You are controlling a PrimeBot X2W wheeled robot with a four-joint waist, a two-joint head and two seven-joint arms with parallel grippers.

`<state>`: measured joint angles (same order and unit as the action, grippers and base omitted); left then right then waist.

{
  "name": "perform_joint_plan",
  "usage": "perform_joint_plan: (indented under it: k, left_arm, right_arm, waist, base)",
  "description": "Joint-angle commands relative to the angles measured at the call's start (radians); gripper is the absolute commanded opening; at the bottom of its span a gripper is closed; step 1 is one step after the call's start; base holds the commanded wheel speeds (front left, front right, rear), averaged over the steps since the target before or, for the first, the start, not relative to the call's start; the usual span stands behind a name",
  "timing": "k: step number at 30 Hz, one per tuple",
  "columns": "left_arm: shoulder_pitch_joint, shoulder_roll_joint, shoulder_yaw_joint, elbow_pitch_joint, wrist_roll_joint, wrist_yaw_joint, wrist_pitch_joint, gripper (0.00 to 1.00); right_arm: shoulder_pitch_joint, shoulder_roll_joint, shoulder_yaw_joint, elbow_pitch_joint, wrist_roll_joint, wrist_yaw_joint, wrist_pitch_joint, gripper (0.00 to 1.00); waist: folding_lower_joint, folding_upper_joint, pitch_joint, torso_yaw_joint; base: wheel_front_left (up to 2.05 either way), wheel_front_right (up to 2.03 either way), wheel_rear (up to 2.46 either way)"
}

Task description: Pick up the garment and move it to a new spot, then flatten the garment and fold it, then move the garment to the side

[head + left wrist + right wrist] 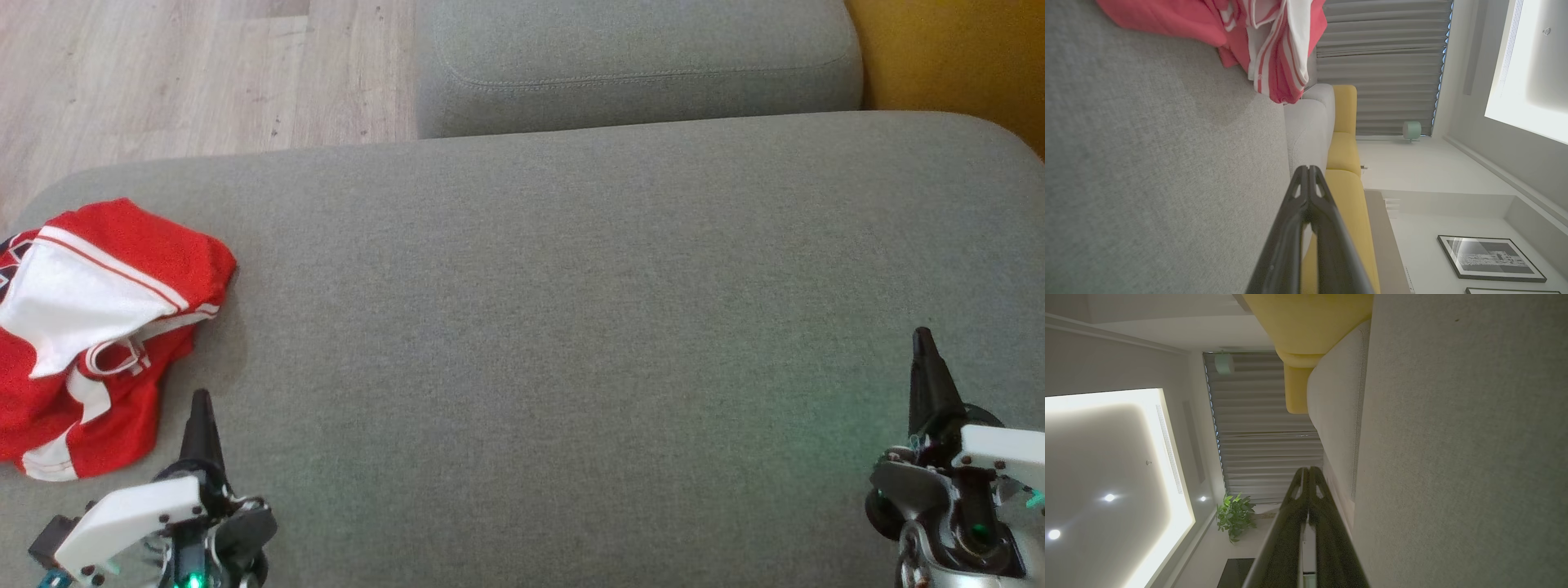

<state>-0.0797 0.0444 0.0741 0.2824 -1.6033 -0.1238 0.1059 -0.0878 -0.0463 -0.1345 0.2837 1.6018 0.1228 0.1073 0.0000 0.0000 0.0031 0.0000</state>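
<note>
A crumpled red and white garment lies at the left end of the grey cushion. In the left wrist view the garment shows at the top, ahead of the fingers. My left gripper hovers just right of the garment's near edge, shut with nothing in it, its tips pressed together. My right gripper is far off at the lower right, also shut and empty, its tips closed above bare cushion.
A second grey cushion sits behind the main one. Wooden floor lies beyond at the upper left, and a yellow seat at the upper right. The wide middle of the cushion is bare fabric.
</note>
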Motion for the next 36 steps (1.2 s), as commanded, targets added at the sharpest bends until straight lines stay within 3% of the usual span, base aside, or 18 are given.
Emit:
perform_joint_plan:
  k: [1, 10, 11, 13, 14, 15, 36]
  left_arm:
    - [-0.028, 0.006, 0.039, -0.037, -0.006, -0.007, 0.007, 0.0]
    - [-0.028, 0.006, 0.039, -0.037, -0.006, -0.007, 0.007, 0.0]
    - [0.0, 0.0, -0.001, 0.004, 0.0, 0.001, -0.001, 1.0]
    - [0.01, -0.001, -0.006, 0.03, 0.0, 0.001, -0.001, 1.0]
    - [0.02, -0.002, -0.007, 0.046, 0.0, 0.001, -0.001, 0.0]
    - [0.024, -0.003, -0.007, 0.052, 0.001, 0.001, -0.003, 1.0]
    - [-0.01, 0.007, -0.018, 0.047, 0.239, -0.001, -0.062, 1.0]
  right_arm:
    - [-0.02, -0.004, 0.021, -0.039, 0.007, 0.008, 0.006, 0.0]
    - [-0.02, -0.004, 0.021, -0.039, 0.007, 0.008, 0.006, 0.0]
    - [0.0, 0.001, 0.0, 0.004, 0.0, 0.0, 0.0, 1.0]
    - [0.005, 0.002, 0.001, 0.033, 0.0, 0.0, 0.0, 1.0]
    - [0.014, 0.004, 0.002, 0.049, -0.001, 0.0, 0.0, 0.0]
    - [0.019, 0.004, 0.002, 0.053, -0.001, 0.0, -0.001, 1.0]
    - [-0.027, -0.042, 0.055, 0.054, -0.169, 0.001, -0.062, 1.0]
  waist:
    - [0.0, 0.0, 0.0, 0.0]
    - [0.0, 0.0, 0.0, 0.0]
    - [0.0, 0.0, 0.0, 0.0]
    - [0.0, 0.0, 0.0, 0.0]
    - [0.0, 0.0, 0.0, 0.0]
    - [0.0, 0.0, 0.001, 0.0]
    - [0.0, 0.0, 0.022, 0.0]
  base:
    - [0.0, 0.0, 0.0]
    - [0.0, 0.0, 0.0]
    - [0.0, 0.0, 0.0]
    - [0.0, 0.0, 0.0]
    - [0.0, 0.0, 0.0]
    - [0.0, 0.0, 0.0]
    - [0.0, 0.0, 0.0]
